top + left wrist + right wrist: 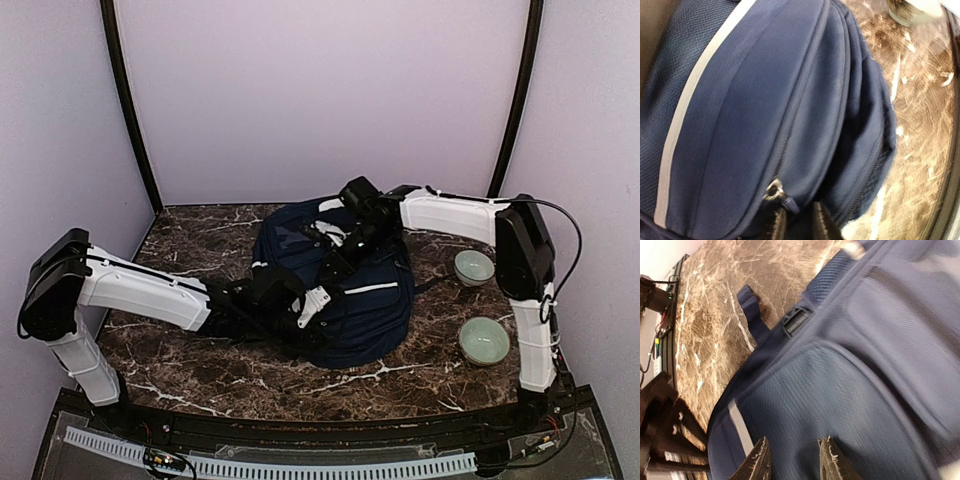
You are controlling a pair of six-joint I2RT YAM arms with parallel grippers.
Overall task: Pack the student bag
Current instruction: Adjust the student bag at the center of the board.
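the brown marbled worktop (200, 230) carries everything, and the student bag (372, 312) lies flat across the middle of it, much the biggest thing there. the bag looks plump and its panels sit closed along the seams that show. no books or other loose school things lie around it, so the packing is judged to be near its end, at the zipping stage. whether every zip is drawn home cannot be told from these views.

both arms reach in over the bag. the left tool (798, 211) sits low against the bag's near-left side, its jaws a narrow gap apart with only navy cloth showing between them and nothing clamped. the right tool (794, 441) hovers close over the bag's upper panel from the far side, its jaws apart as well; the cloth runs smooth behind them and no fold is seen pinched.

two pale green bowls, the far bowl (474, 267) and the near bowl (484, 340), stand on the worktop just right of the bag, apart from it and from each other.

smaller yet, a white stripe (690, 100) crosses the bag's front, and a dark strap (751, 310) trails onto the worktop.

smallest, the metal zip puller (774, 191) rests at the left tool's fingertips, beside one finger and not between the two.
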